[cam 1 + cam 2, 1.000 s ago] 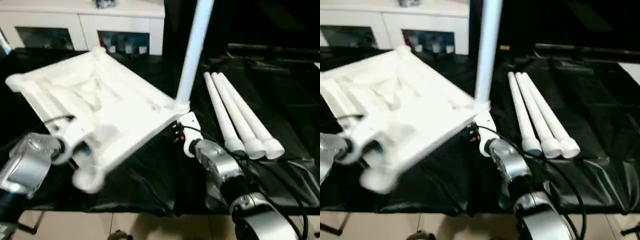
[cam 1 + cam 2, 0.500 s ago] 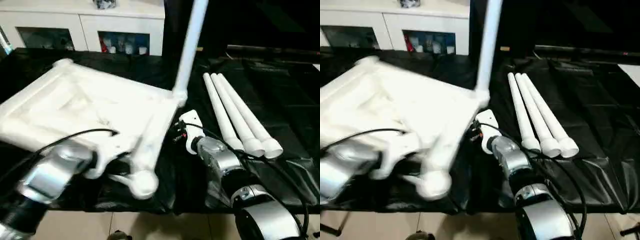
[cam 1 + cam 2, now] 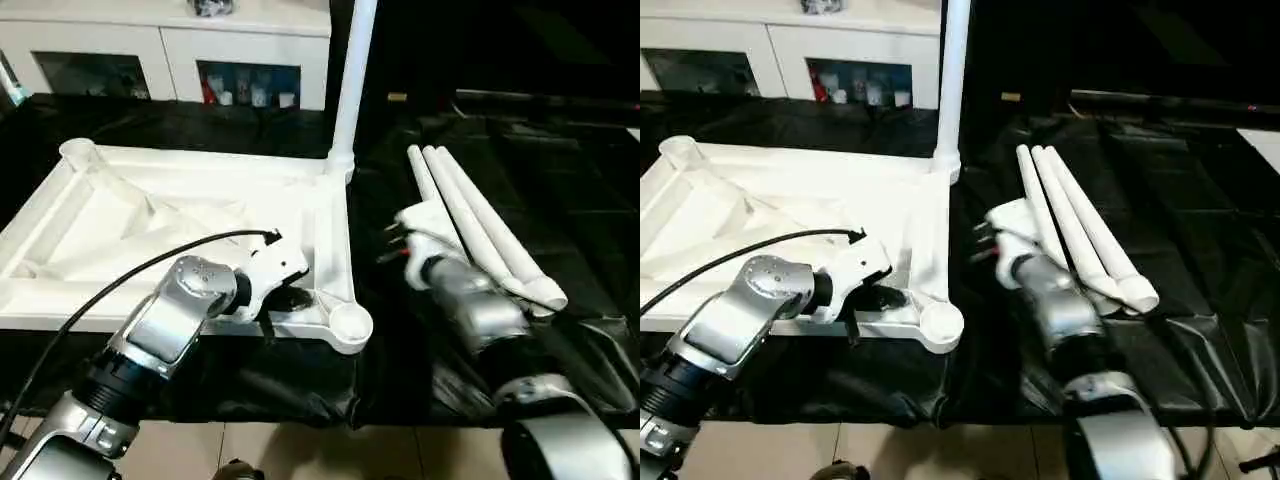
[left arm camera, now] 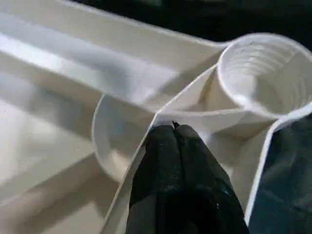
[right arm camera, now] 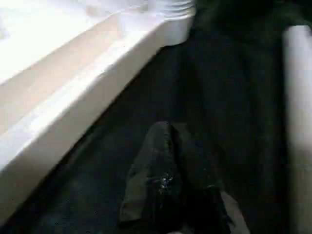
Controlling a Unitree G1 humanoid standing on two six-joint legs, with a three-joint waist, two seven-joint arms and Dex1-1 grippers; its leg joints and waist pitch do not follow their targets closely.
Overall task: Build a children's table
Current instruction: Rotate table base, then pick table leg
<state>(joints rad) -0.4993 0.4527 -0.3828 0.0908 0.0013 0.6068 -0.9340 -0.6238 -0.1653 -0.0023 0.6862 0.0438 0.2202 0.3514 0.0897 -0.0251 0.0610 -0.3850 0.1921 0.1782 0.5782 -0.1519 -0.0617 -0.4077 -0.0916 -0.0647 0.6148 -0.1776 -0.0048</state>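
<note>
The children's table top [image 3: 180,215] lies upside down and flat on the black cloth. One white leg [image 3: 352,70] stands upright in its far right corner socket. The near right socket [image 3: 350,322] is empty. My left gripper [image 3: 290,298] is shut on a thin rib of the table top just beside that socket; in the left wrist view the black fingertips [image 4: 165,134] pinch the rib. Three loose legs [image 3: 480,230] lie side by side to the right. My right gripper [image 3: 392,245] hovers shut and empty over the cloth between the table top and the loose legs.
A white cabinet with glass doors [image 3: 160,50] stands behind the work surface. The black cloth [image 3: 560,180] covers the surface up to its front edge, with tiled floor [image 3: 300,450] below. A cable [image 3: 150,262] runs along my left forearm.
The table top, tilted and swinging before, has turned and now lies flat with my left gripper still on it. My right gripper has closed and drawn away to the right of the legged corner.
</note>
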